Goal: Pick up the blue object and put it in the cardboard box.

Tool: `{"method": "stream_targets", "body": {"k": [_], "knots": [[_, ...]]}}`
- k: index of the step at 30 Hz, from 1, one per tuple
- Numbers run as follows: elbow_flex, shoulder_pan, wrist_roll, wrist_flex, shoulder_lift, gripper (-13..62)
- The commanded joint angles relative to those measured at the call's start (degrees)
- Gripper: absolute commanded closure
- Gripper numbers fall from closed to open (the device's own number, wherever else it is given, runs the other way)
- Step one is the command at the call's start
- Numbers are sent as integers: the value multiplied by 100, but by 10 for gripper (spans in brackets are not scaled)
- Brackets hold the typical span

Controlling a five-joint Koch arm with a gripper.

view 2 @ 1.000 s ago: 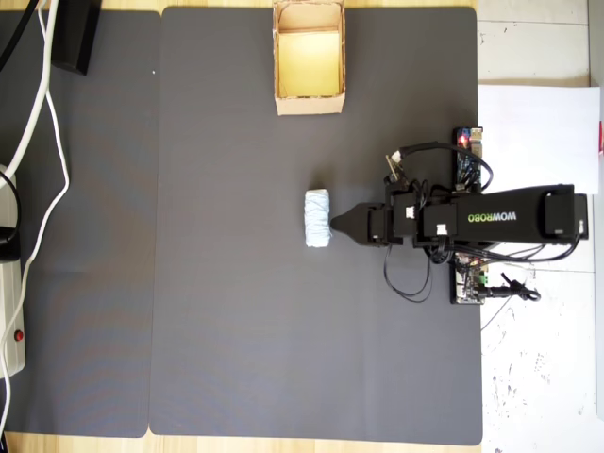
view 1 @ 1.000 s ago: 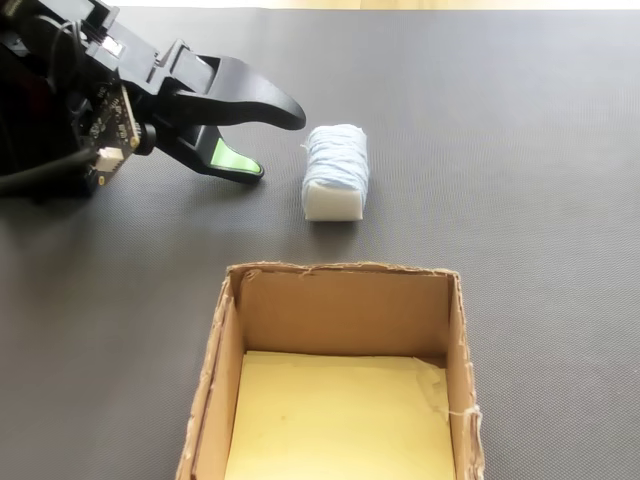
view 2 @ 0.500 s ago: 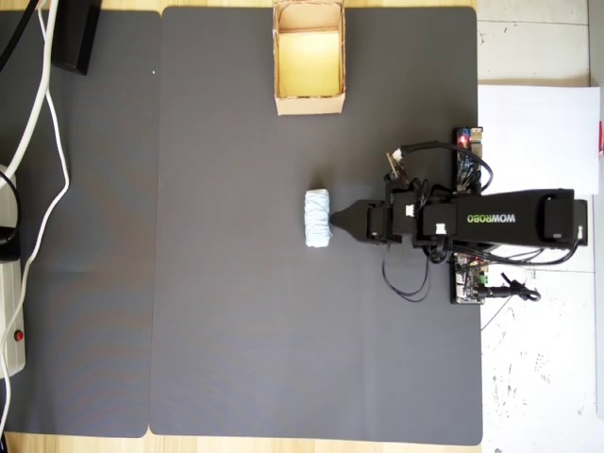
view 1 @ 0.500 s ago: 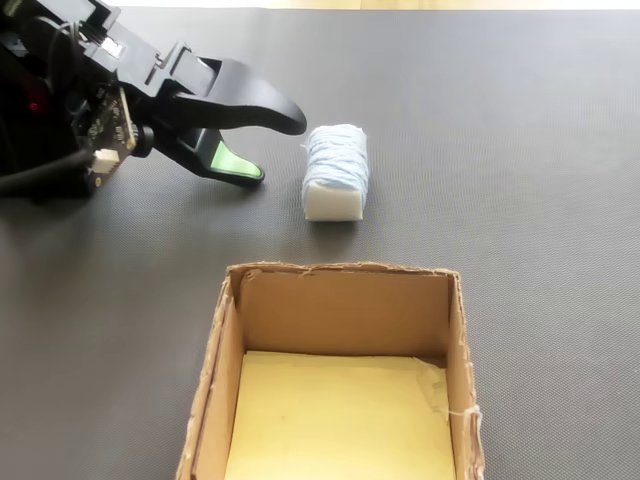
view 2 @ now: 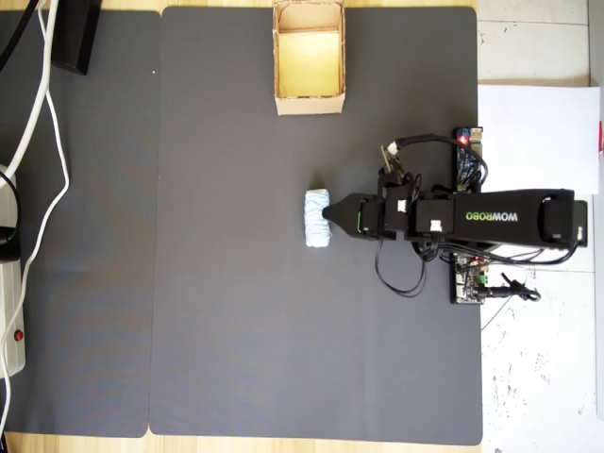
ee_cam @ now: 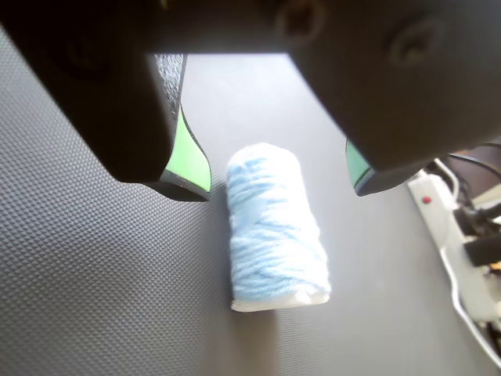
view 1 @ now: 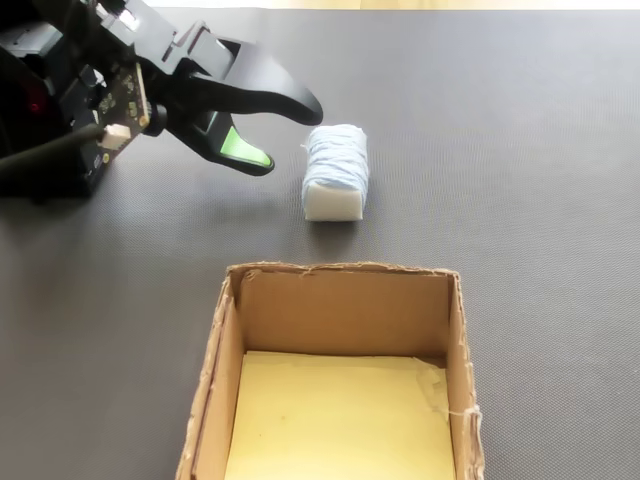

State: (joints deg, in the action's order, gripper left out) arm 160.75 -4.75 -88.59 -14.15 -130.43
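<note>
Even, bright daylight fills all three views, with soft, faint shadows. In the wrist view the gripper is a dark, blurred mass close to the lens, its edges smeared; the blue object looks slightly soft, perhaps from motion. The fixed and overhead views are sharp.

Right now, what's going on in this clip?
A small arm is reaching for the blue roll, which lies on its side on the dark mat. The gripper is open, its green-padded jaws poised either side of the roll's far end in the wrist view, not gripping it. The cardboard box sits empty at the mat's edge, well apart from the roll. Nothing has been picked up yet.
</note>
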Motion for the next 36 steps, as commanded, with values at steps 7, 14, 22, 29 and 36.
{"method": "stream_targets", "body": {"k": [7, 14, 22, 29, 36], "knots": [[-1477, 158, -176, -1257, 369, 159], [-2373, 229, -202, -1969, 1450, 159], [-3138, 290, -229, -2268, 2637, 159], [-3437, 308, -281, -2101, 3507, 160], [-3762, 316, -281, -1837, 4166, 203]]}}
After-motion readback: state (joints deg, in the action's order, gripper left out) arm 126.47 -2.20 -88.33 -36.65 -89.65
